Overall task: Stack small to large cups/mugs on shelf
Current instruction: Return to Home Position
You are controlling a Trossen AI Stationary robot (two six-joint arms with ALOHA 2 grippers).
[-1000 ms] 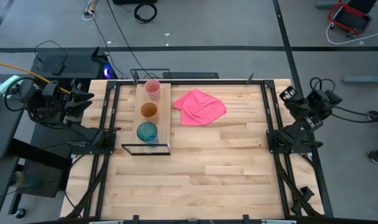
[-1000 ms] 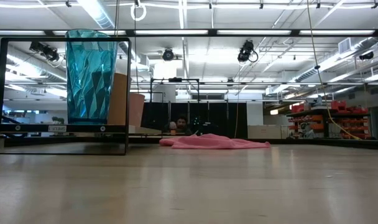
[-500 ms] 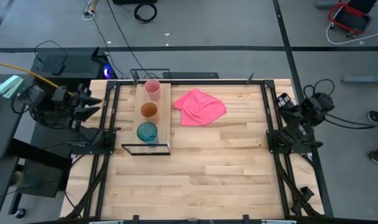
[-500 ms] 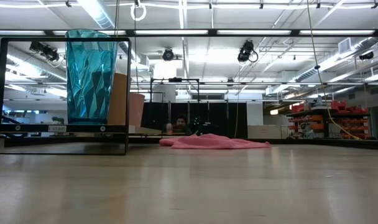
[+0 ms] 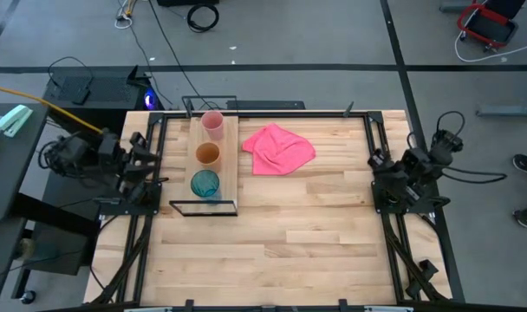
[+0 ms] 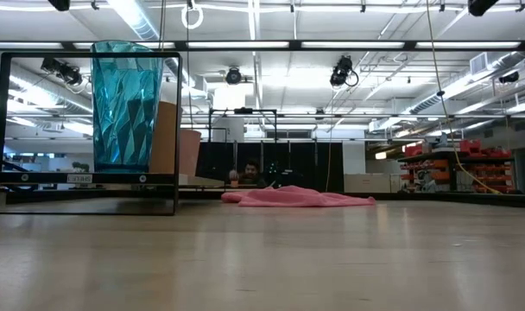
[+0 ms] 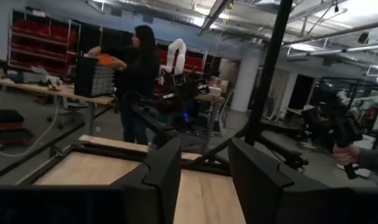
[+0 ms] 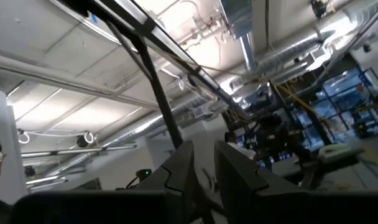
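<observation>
Three cups stand upright in a row on the light-wood shelf (image 5: 230, 165): the small pale pink cup (image 5: 212, 123) at the far end, the orange-brown cup (image 5: 208, 154) in the middle, the teal cup (image 5: 204, 183) at the near end. The low view shows the teal cup (image 6: 124, 104) in front, the orange-brown cup (image 6: 165, 138) and pink cup (image 6: 190, 151) behind it, inside the black wire frame (image 6: 90, 179). My left gripper (image 5: 147, 159) is at the table's left edge, left of the shelf, open and empty (image 7: 204, 177). My right gripper (image 5: 376, 165) is at the table's right edge, open a little and empty (image 8: 204, 171).
A crumpled pink cloth (image 5: 278, 147) lies on the table right of the shelf's far half and also shows in the low view (image 6: 297, 197). Bare slatted tabletop (image 5: 289, 243) stretches across the near half. A person (image 7: 136, 81) stands beyond the table; another hand (image 7: 347, 155) shows farther off.
Both arms have swung in from outside the table. My left gripper has gone toward the table's right and near edges, closer to the shelf. My right gripper has gone toward the table's left and near edges. The cups, the shelf and the cloth have stayed where they were.
</observation>
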